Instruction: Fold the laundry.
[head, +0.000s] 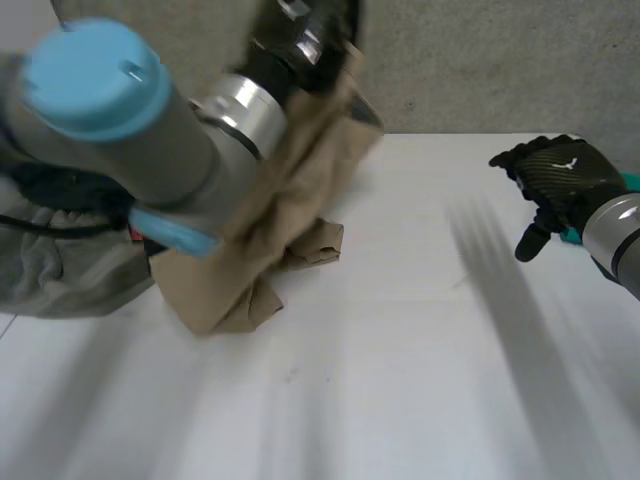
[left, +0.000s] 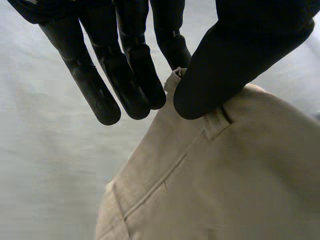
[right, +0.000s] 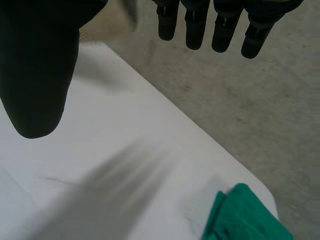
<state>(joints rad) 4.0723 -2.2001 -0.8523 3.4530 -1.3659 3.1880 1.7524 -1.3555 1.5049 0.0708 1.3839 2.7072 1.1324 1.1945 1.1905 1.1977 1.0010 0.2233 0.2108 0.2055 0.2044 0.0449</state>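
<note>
The blue-capped left arm (head: 110, 110) partly hides a grey cloth heap (head: 60, 270) — left robot hand (left: 240, 50) pinching crumpled tan cotton trousers (left: 225, 175) — right robot hand (head: 555, 175) hovering, fingers slack.

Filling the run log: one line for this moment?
left hand: pinches trousers, held up | right hand: open, empty | fold: not begun

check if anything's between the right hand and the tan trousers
Nothing visible does. Only bare white table lies between the right hand and the tan trousers, which the left hand pinches at the waistband.
</note>
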